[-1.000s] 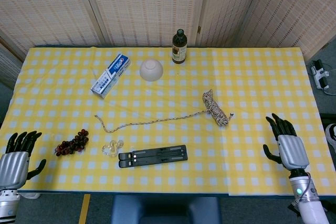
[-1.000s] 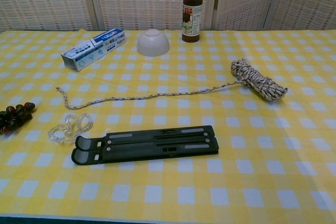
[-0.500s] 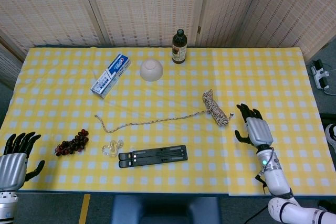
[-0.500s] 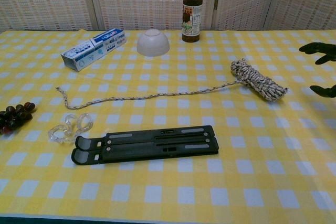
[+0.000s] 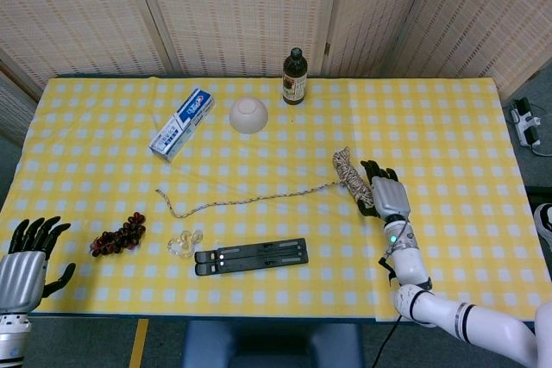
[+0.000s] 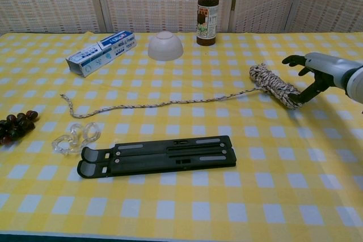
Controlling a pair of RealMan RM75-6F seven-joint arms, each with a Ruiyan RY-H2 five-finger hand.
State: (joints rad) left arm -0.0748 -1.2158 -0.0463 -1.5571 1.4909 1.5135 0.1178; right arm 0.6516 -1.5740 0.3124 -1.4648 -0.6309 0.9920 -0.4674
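Note:
A coil of speckled rope (image 5: 354,177) (image 6: 278,86) lies right of the table's middle, and its loose tail (image 5: 241,200) trails off to the left. My right hand (image 5: 385,194) (image 6: 317,75) is at the coil's right end, fingers spread. Its thumb reaches down to the coil's tip; I cannot tell whether it touches, and it holds nothing. My left hand (image 5: 26,265) hovers at the front left corner with its fingers apart and empty. A bunch of dark grapes (image 5: 119,233) (image 6: 16,124) is nearest to it. The chest view does not show the left hand.
On the yellow checked table (image 5: 448,127) are a black folding stand (image 5: 251,256) (image 6: 157,155), a clear plastic piece (image 5: 184,242), an upturned white bowl (image 5: 248,115), a blue-white box (image 5: 182,121) and a dark bottle (image 5: 295,77) at the back edge.
My right hand has moved left and further onto the table, from the front right edge up to the rope coil. The left hand has stayed where it was.

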